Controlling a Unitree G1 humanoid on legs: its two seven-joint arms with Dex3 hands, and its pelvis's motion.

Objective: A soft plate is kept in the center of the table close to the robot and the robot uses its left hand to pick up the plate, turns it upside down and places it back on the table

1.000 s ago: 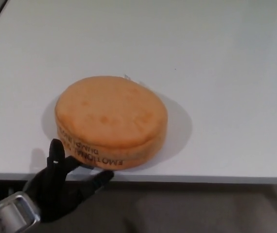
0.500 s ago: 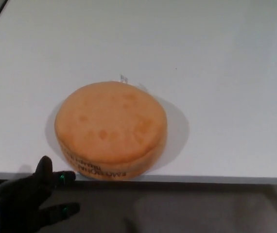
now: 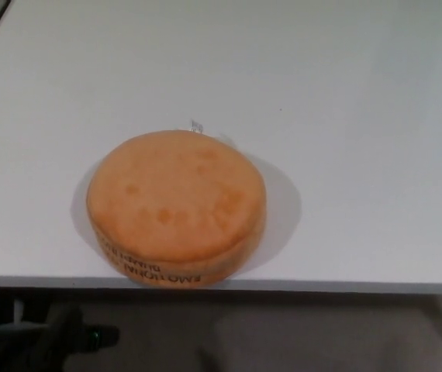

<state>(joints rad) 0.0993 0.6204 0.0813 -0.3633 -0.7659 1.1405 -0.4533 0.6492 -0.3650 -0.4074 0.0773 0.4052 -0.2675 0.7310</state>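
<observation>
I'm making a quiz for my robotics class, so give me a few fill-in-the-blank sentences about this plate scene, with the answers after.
1. The soft plate is ____ in colour.
2. The plate lies near the table's ____ edge, the one closest to the robot.
3. The printed lettering runs along the plate's ____.
4. The left hand sits ____ the table edge, not touching the plate.

Missing words: orange; front; side; below

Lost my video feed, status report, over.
Left hand low below table edge, off the plate. Right hand not in view. Soft plate resting flat at near edge. Nothing in the way.
</observation>
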